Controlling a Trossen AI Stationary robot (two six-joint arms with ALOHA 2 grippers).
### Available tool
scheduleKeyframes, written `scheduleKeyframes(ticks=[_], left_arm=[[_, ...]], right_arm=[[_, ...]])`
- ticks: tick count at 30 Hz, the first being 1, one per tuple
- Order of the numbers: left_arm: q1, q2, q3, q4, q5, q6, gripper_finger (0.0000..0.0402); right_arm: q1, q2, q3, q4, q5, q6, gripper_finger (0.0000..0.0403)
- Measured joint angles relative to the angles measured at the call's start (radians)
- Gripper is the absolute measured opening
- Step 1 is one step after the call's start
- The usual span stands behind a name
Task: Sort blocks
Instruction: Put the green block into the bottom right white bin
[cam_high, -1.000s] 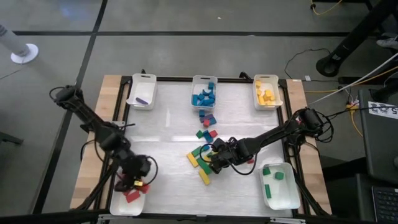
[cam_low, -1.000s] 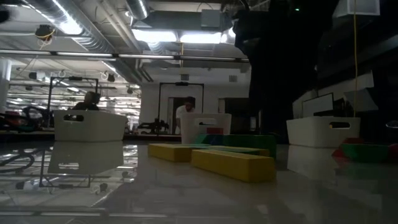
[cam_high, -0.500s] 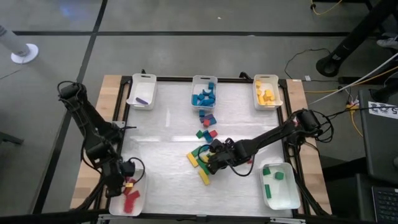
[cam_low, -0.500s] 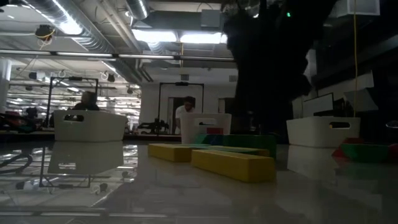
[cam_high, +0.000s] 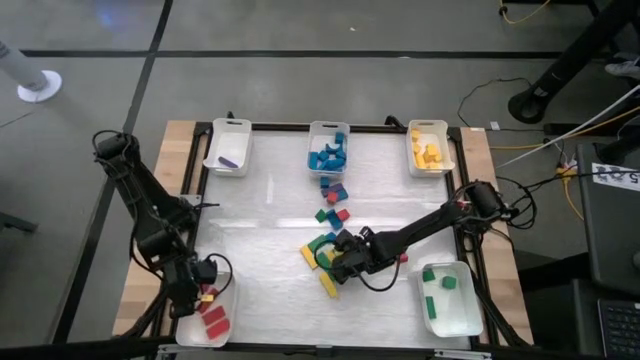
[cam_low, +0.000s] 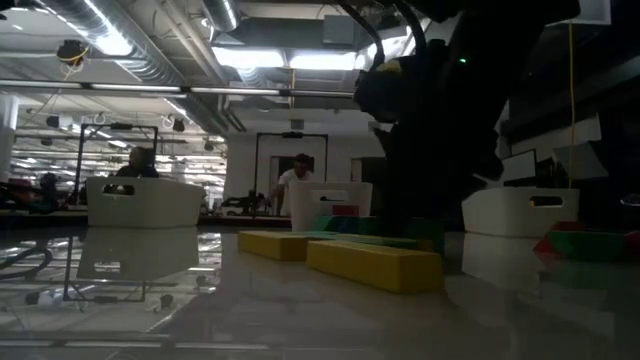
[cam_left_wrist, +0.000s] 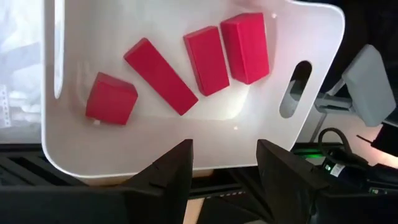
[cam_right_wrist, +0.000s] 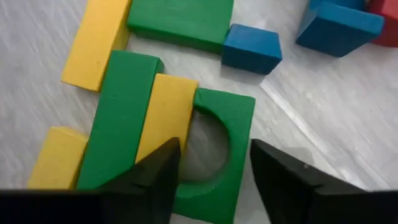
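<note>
White tabletop: right gripper (cam_right_wrist: 211, 162), fingers parted, hangs directly over the green arch block (cam_right_wrist: 217, 143) mid-table (long axis running between them); left gripper (cam_left_wrist: 224, 165) gapes empty above the red-block tray (cam_left_wrist: 186, 152).

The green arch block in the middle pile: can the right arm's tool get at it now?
Probably yes. The right tool hangs open just above the green arch block, and nothing lies on top of it. A yellow bar touches one side of it, so a finger may catch there.
</note>
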Motion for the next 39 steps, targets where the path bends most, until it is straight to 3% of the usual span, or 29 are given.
scheduleKeyframes(ticks=[10, 18, 22, 26, 32, 39], left_arm=[[0.0, 0.0, 0.0, 0.001, -0.09, 0.086, 0.0166], [0.002, 0.0, 0.0, 0.007, -0.285, 0.247, 0.0166], [0.002, 0.0, 0.0, 0.02, -0.403, 0.343, 0.0166], [0.003, 0.0, -0.001, 0.076, -0.587, 0.466, 0.0166], [0.063, 0.0, -0.057, 0.307, -0.865, 0.709, 0.0166], [0.22, 0.013, -0.163, 0.693, -0.908, 1.017, 0.0166]], right_arm=[[-0.002, 0.003, 0.003, -0.001, 0.018, -0.012, 0.0034], [-0.002, -0.005, 0.047, -0.049, 0.024, -0.013, 0.0038], [-0.002, -0.006, 0.145, -0.196, 0.036, -0.017, 0.0056], [-0.002, -0.006, 0.269, -0.363, 0.039, -0.071, 0.0043], [0.006, -0.008, 0.466, -0.561, -0.001, -0.112, 0.0036], [0.076, -0.008, 0.642, -0.748, -0.019, -0.109, 0.0043]])
